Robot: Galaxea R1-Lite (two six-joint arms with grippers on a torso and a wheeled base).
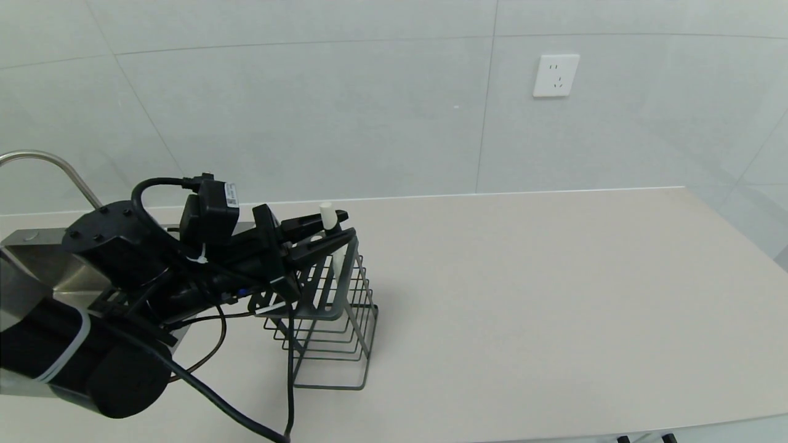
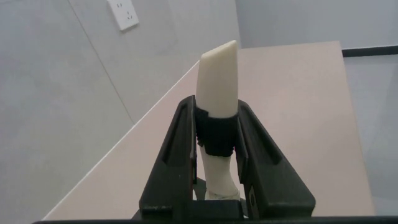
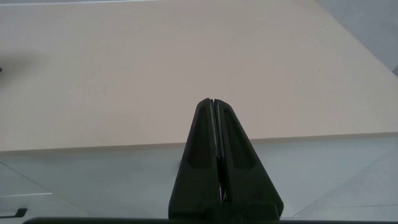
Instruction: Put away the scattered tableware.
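My left gripper (image 1: 334, 229) is shut on a white utensil (image 1: 326, 213), held just above the top of a dark wire rack (image 1: 335, 351) on the beige counter (image 1: 523, 295). The utensil's lower part hangs down inside the rack; its end is hidden, so I cannot tell what kind of utensil it is. In the left wrist view the white utensil handle (image 2: 219, 74) sticks out past the left gripper (image 2: 217, 134), which clamps it at mid-length. My right gripper (image 3: 216, 109) is shut with nothing in it, hovering near the counter's front edge (image 3: 186, 144).
A steel sink (image 1: 37, 261) with a curved faucet (image 1: 55, 163) lies left of the rack. A wall outlet (image 1: 556, 75) is on the tiled wall behind. Cables from the left arm drape in front of the rack.
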